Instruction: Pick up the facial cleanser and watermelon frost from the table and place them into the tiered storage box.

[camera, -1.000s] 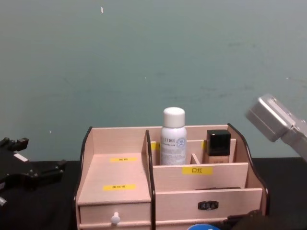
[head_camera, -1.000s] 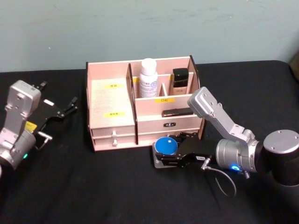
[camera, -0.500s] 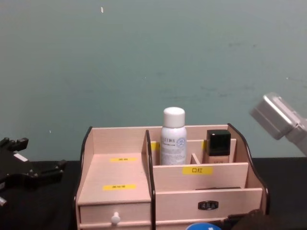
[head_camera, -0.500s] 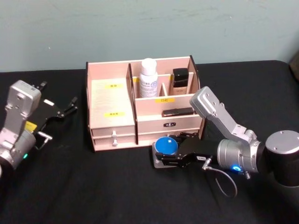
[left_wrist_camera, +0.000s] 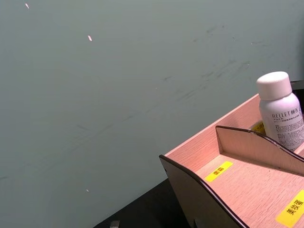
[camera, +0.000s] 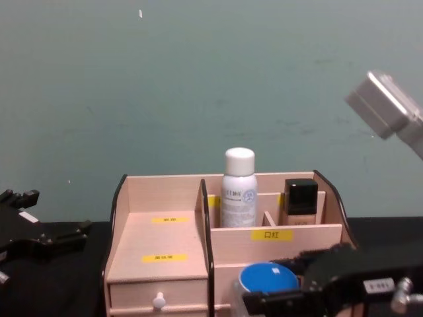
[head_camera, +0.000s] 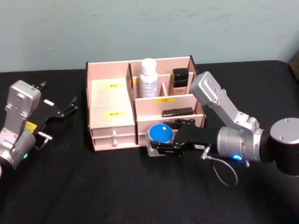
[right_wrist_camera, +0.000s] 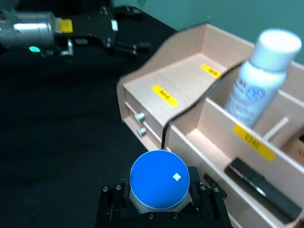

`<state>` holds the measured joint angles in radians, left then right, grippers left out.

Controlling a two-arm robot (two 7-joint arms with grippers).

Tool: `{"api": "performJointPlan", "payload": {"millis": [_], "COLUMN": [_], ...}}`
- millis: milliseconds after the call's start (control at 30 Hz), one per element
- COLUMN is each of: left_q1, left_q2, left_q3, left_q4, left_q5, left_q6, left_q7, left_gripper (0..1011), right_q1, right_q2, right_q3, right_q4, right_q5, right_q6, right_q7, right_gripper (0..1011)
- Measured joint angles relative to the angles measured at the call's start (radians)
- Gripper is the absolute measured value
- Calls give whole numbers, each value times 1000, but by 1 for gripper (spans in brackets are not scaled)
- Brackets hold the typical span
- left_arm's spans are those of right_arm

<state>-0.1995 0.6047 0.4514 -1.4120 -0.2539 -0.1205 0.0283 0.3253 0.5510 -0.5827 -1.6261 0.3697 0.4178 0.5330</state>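
Black table (head_camera: 117,186); right gripper (head_camera: 161,143) holds jar (head_camera: 161,132) before storage box (head_camera: 110,100).

I see a table (head_camera: 117,186) under black cloth running the full width of the head view, with a plain teal wall (head_camera: 140,28) behind it. The wall carries faint scuffs and a few white specks (camera: 140,12). A black-capped bottle (head_camera: 180,79) with a tan body stands upright toward the back, right of centre. In front of it and lower lies a flat black bar (head_camera: 177,112), set crosswise; it may be a slim case, I can't tell. A brownish shape (head_camera: 295,67) sits at the table's far right edge.
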Motion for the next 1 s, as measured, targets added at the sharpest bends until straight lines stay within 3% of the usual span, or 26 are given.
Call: {"api": "performJointPlan", "payload": {"millis": [367,667,1000], "left_q1": [0,0,0], "left_q2": [0,0,0], "left_q3": [0,0,0], "left_q4": [0,0,0], "left_q5": [0,0,0], "left_q6": [0,0,0], "left_q7": [0,0,0], "left_gripper": [1010,1010,1009], "right_q1": [65,153,214], "right_q2": [-30,-93,-141], "right_q3": [-25,-58,-86], "right_q4": [0,78,135], "right_q5": [0,-10,-15], "right_q6": [-18,-59,-78], "right_q7": [18,33,47], "right_gripper": [729,729,729]}}
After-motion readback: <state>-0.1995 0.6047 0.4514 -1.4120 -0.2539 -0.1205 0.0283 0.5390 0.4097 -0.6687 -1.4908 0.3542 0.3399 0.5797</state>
